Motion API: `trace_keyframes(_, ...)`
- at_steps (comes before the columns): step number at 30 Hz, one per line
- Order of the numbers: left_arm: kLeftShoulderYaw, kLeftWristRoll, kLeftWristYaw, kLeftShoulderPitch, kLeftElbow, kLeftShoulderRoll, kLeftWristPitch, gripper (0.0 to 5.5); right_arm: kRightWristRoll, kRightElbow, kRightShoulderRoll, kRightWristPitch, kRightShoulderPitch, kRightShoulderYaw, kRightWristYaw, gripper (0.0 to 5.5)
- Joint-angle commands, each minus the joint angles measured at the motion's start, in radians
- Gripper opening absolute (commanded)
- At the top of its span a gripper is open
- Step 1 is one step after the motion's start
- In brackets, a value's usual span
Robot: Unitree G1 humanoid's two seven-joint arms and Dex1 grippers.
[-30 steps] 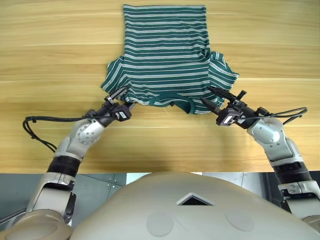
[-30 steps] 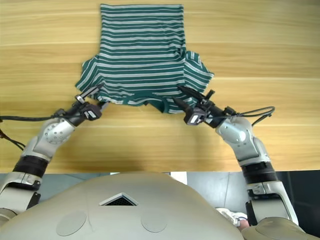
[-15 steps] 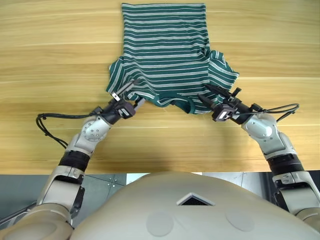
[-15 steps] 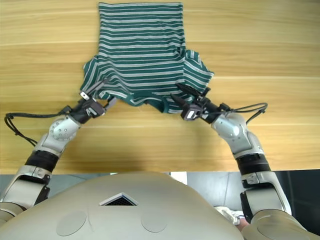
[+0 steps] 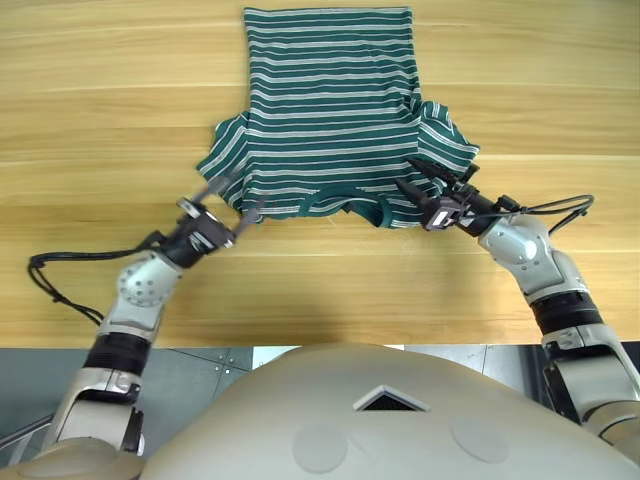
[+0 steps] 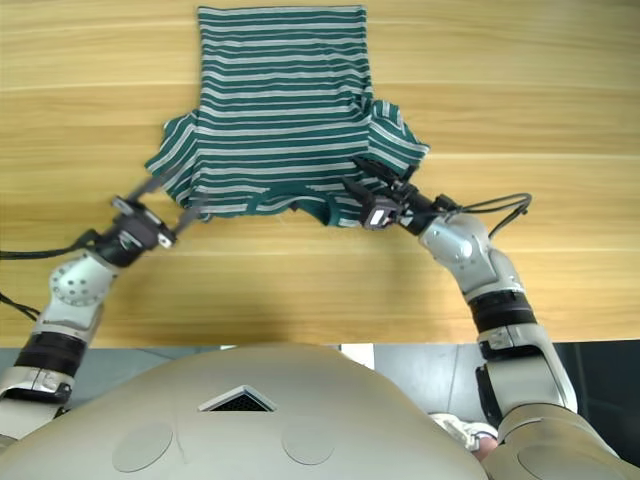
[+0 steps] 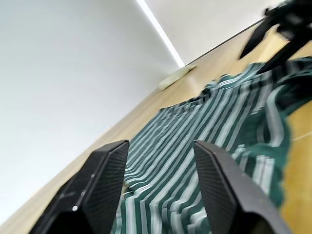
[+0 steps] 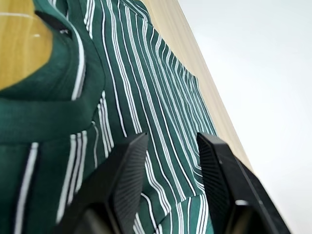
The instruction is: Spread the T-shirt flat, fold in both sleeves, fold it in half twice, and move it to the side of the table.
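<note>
The green T-shirt (image 5: 330, 95) with white stripes lies on the wooden table (image 5: 100, 110), hem far and collar (image 5: 340, 203) toward me. Its left sleeve (image 5: 222, 152) is spread outward; the right sleeve (image 5: 447, 140) is bunched and wrinkled. My left gripper (image 5: 232, 196) is open at the near edge of the left sleeve, holding nothing. In the left wrist view its fingers (image 7: 105, 185) frame the striped cloth. My right gripper (image 5: 406, 172) is open over the right shoulder beside the collar; in the right wrist view its fingers (image 8: 126, 180) hover just above the fabric (image 8: 73, 126).
Bare wood surrounds the shirt on both sides and in front, up to the table's near edge (image 5: 320, 345). Cables (image 5: 60, 290) loop from both wrists above the table. The other arm's gripper (image 7: 287, 24) appears far off in the left wrist view.
My left gripper has drawn back left and toward me, off the shirt's shoulder. The left sleeve now lies farther out. My right gripper has edged forward onto the right shoulder.
</note>
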State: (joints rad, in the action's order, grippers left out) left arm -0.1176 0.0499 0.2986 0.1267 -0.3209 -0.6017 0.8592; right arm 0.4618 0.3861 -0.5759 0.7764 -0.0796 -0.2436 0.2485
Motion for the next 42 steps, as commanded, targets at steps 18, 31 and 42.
trace_keyframes(18, -0.268, 0.645, -0.214, -0.443, -0.316, 0.03, -0.13, 2.45, 0.155, 0.141, -0.01, -0.072, -0.198, -0.049, -0.081, 1.86)
trace_keyframes(31, -0.35, 0.714, -0.344, -0.748, -0.789, 0.062, -0.182, 2.45, 0.36, 0.831, 0.238, -0.231, -0.683, -0.276, -0.336, 1.86)
trace_keyframes(42, -0.379, 0.689, -0.38, -0.865, -0.974, 0.192, -0.263, 2.45, 0.29, 0.994, 0.317, -0.563, -0.833, -0.228, -0.375, 1.86)
